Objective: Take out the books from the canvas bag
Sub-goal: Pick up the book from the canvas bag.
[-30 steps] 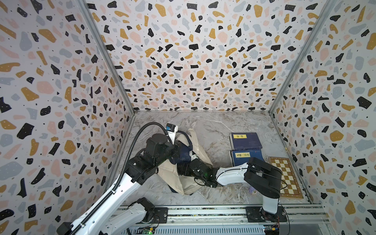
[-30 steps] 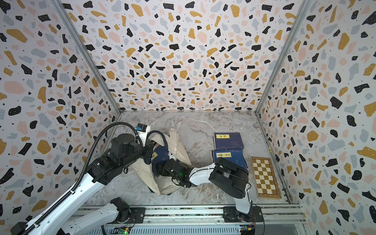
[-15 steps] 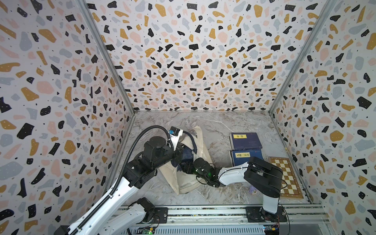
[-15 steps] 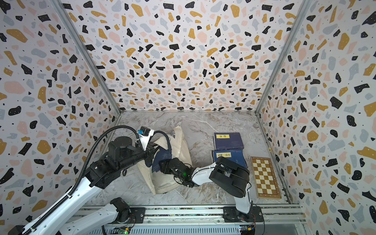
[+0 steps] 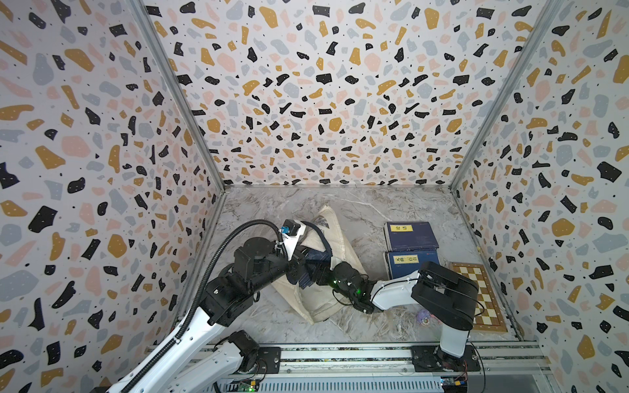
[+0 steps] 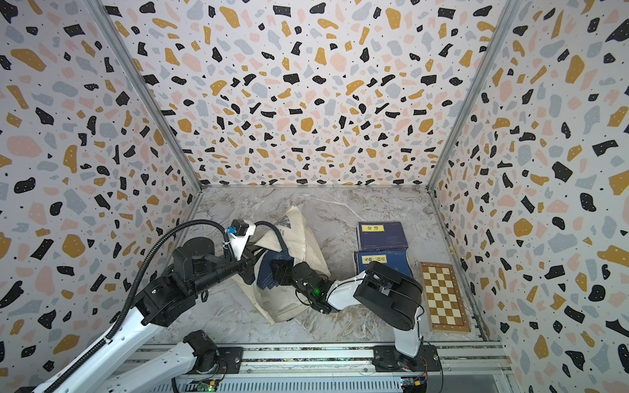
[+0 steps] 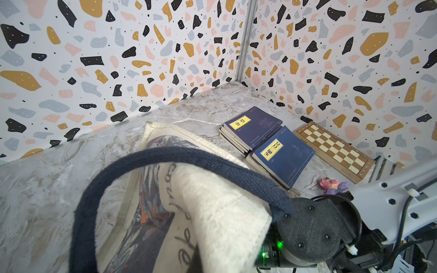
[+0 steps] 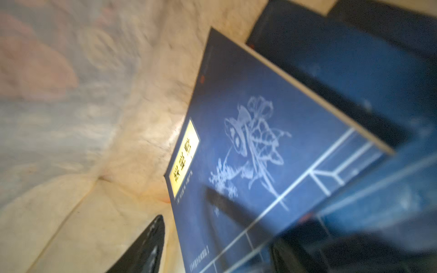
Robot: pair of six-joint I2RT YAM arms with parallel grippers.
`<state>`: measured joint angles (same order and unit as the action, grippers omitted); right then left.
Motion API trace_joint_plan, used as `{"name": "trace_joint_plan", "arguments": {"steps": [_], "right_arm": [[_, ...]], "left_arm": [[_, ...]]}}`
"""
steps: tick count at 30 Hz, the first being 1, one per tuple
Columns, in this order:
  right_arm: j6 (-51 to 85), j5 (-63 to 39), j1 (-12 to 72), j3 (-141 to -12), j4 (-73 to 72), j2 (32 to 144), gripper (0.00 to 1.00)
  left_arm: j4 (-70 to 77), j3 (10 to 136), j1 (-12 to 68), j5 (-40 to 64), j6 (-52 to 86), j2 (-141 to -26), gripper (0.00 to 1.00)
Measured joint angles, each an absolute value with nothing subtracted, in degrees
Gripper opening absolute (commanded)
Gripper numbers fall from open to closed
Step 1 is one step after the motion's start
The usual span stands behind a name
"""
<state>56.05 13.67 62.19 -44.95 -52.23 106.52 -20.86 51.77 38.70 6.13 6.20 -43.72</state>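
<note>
Okay, left pincer (image 5: 301,268) is clamped fully closed on the bag (image 5: 306,299) at its rim, holding the mouth up off the tabletop (image 5: 357,204). The navy strap (image 7: 189,156) loops right over that pincer. Right pincer (image 5: 320,274) is nose-in at the mouth, facing the left one, the two very near each other.

From its wrist I see its fingers (image 8: 149,243) standing well apart, nothing pinched between them. A navy book (image 8: 248,141) with a yellow label lies tilted just ahead of them inside the bag, and another navy cover sits beyond it, blurred. One finger is off the book's edge, against the canvas. Whether the other touches the cover, I can't tell.

Back behind the right pincer, past its elbow, more books (image 5: 408,236) lie flat on the tabletop in two stacks, side by side. The checkered board (image 5: 476,296) lies just beyond the nearer stack, and a small pink toy (image 7: 331,184) lies close to both.
</note>
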Motion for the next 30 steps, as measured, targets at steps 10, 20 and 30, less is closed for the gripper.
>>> {"name": "trace_joint_plan", "arguments": {"steps": [10,20,30], "right_arm": [[53.9,11.9,61.7,-43.2,-60.1,106.4,0.42],[54.5,10.0,61.8,-42.3,-60.2,105.0,0.18],[53.4,9.9,61.9,-40.0,-57.9,98.7,0.0]], "left_arm": [[-20.1,51.8,39.2,4.9,6.0,-46.2,0.0],[-20.1,54.1,39.6,-3.5,6.2,-52.1,0.0],[-19.1,57.4,36.4,-12.1,9.1,-59.5,0.0]]}}
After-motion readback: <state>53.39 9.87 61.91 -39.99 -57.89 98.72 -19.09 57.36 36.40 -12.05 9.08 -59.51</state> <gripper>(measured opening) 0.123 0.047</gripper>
